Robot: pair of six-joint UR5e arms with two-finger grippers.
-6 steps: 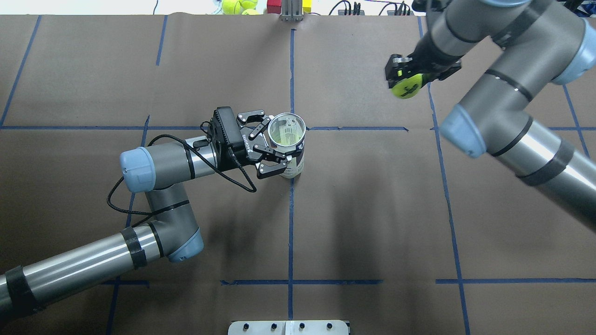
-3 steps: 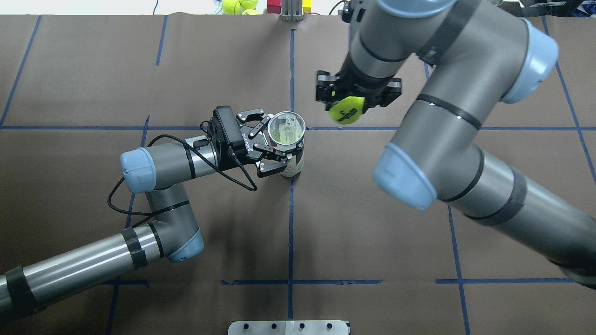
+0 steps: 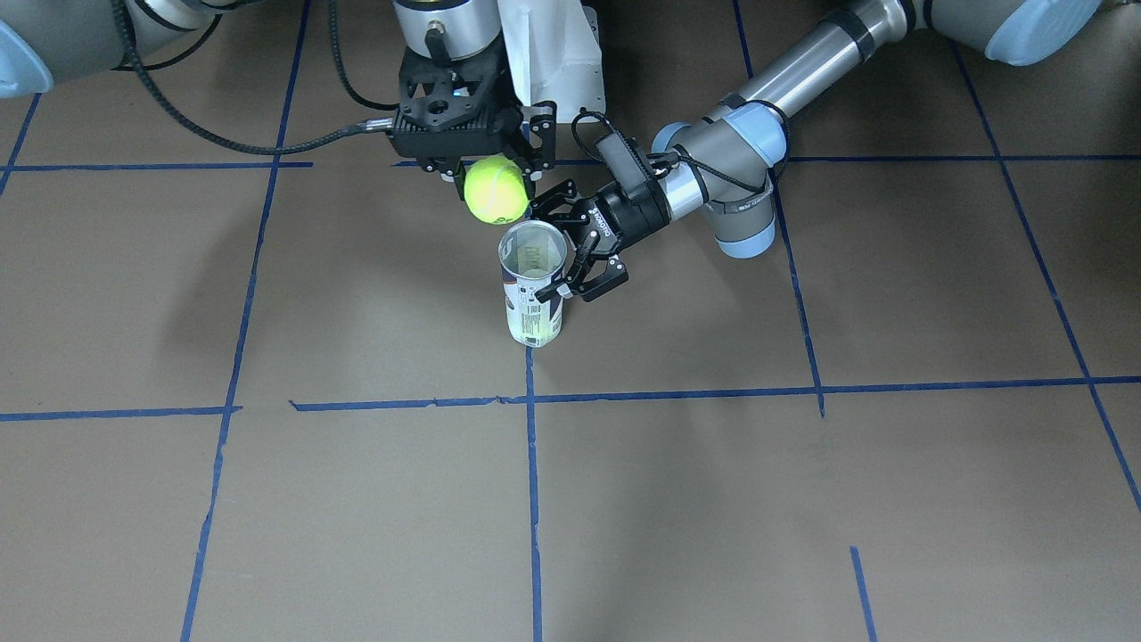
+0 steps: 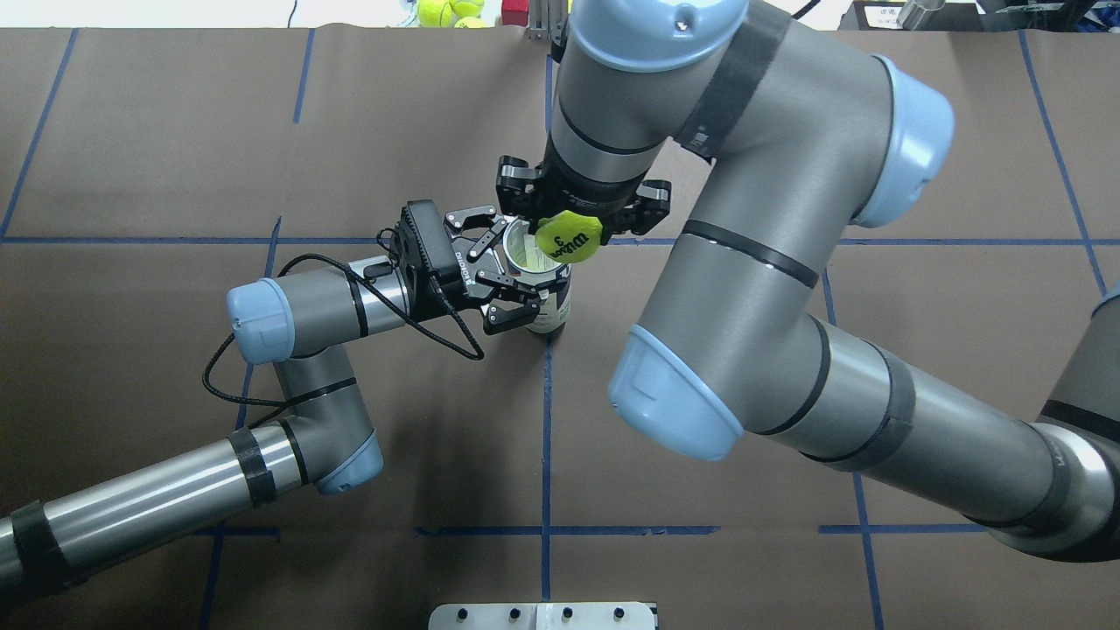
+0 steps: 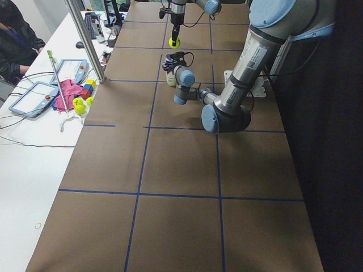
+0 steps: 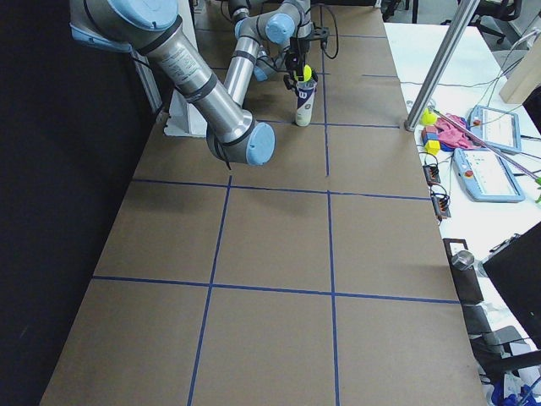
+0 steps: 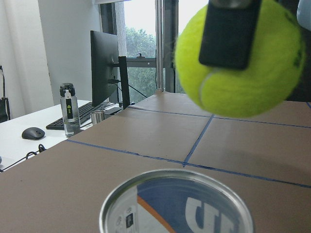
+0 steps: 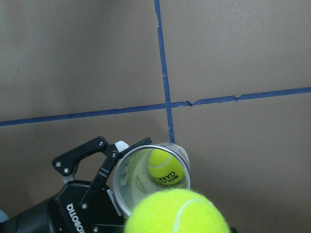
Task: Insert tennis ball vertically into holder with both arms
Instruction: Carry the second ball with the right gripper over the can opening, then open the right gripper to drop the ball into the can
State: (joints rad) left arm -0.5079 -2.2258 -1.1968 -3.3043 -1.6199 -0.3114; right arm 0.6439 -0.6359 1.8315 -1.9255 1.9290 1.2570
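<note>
The holder [image 4: 549, 308], a clear can with a white and navy label, stands upright on the brown table; it also shows in the front view [image 3: 533, 303]. My left gripper [image 4: 513, 273] is shut around its upper part from the side. A tennis ball [image 8: 166, 167] lies inside at the bottom. My right gripper [image 4: 573, 223] points down, shut on a second yellow tennis ball [image 4: 567, 238]. That ball hangs just above the holder's open rim [image 8: 146, 150], slightly off its centre. The left wrist view shows this ball [image 7: 252, 77] above the rim [image 7: 175, 174].
Several spare tennis balls [image 4: 448, 10] and coloured blocks [image 4: 516, 10] lie beyond the table's far edge. A metal plate [image 4: 542, 615] sits at the near edge. The white pedestal [image 3: 553, 53] stands behind the holder. Blue tape lines cross the brown table cover.
My right arm has swung left with the ball, from the far right of the table to just over the holder's mouth. The left gripper and holder have not moved.
</note>
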